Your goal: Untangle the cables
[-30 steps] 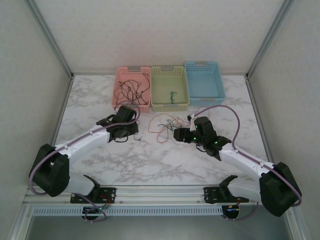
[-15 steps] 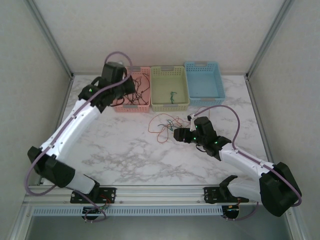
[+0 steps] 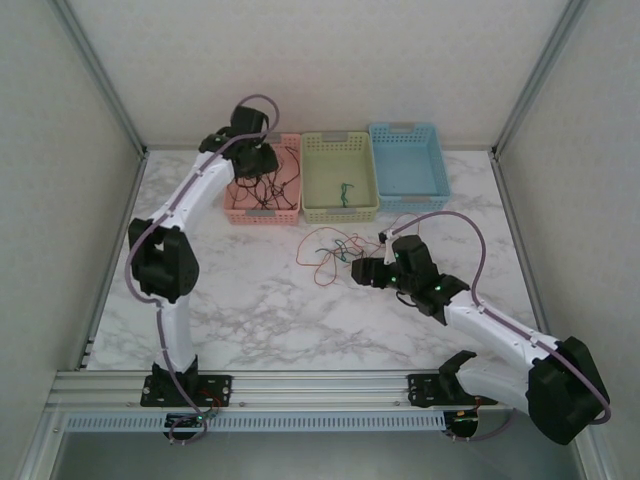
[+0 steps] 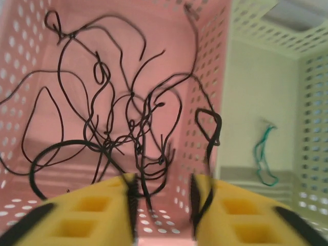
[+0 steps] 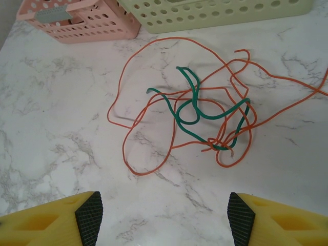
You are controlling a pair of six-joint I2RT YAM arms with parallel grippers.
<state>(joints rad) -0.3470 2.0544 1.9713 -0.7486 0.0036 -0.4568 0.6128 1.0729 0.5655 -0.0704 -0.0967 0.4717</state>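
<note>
The left arm is reaching far forward with its elbow raised, and the left pincer is pointing down with its tips slightly parted. The right arm is lying low and angling inward, and the right pincer is gaping wide, gripping nothing.

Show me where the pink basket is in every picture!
Top external: the pink basket sits at the back, just left of the green basket.
Left wrist: close up, across the left and middle, with black cables inside.
Right wrist: top left corner.
Shared landmark: the green basket beside it.
</note>
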